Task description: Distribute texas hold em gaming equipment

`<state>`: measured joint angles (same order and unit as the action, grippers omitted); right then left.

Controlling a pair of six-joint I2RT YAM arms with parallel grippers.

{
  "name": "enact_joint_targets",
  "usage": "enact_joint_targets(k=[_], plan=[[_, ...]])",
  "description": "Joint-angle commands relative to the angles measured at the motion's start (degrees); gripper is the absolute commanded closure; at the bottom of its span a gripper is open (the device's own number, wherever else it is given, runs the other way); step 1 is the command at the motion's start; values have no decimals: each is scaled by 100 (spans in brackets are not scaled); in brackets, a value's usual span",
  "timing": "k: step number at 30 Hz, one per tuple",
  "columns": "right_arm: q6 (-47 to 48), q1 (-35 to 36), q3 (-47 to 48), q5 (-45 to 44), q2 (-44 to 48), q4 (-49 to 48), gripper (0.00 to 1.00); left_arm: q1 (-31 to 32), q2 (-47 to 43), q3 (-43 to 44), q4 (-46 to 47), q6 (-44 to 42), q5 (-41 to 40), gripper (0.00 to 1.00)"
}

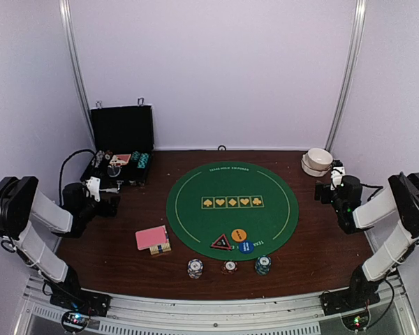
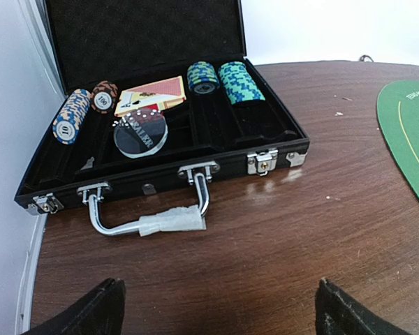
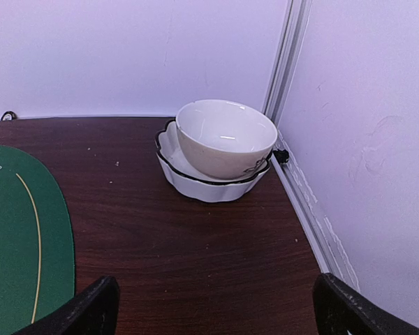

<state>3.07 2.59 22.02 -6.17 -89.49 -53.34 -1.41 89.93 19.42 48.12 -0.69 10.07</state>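
Note:
A pink-backed card deck (image 1: 151,238) lies left of the green mat (image 1: 230,202). An orange disc (image 1: 239,235), a blue disc (image 1: 246,246) and a red-black triangle marker (image 1: 221,242) sit on the mat's near edge. Three chip stacks (image 1: 229,266) stand in front of it. My left gripper (image 2: 220,307) hangs open and empty over bare wood, short of the open black case (image 2: 160,174). The case holds chip stacks (image 2: 239,82), cards (image 2: 152,94) and a clear dealer disc (image 2: 141,132). My right gripper (image 3: 216,310) is open and empty, facing the white bowl (image 3: 225,138).
The bowl rests in a scalloped white dish (image 3: 209,185) in the far right corner, close to the wall rail (image 3: 304,202). The case's taped metal handle (image 2: 150,220) lies flat on the wood toward my left gripper. The mat's edge (image 3: 21,237) shows left of the right gripper.

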Motion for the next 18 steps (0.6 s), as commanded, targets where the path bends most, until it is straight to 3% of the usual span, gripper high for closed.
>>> enact_joint_targets(k=[1,10,13,15,18], plan=[[-17,-30,68,46,19,-36,0,-4,7,67,312,51,-36,2],[-43,-20,83,-105,54,6,1,-8,0,63,316,51,-26,2],[-294,5,337,-872,604,984,1,-4,-4,58,331,51,-13,2],[-305,5,606,-908,997,1735,1,-7,-224,262,-270,51,27,2],[-708,5,786,-1043,1579,2224,0,-2,-560,1176,-2031,29,24,3]])
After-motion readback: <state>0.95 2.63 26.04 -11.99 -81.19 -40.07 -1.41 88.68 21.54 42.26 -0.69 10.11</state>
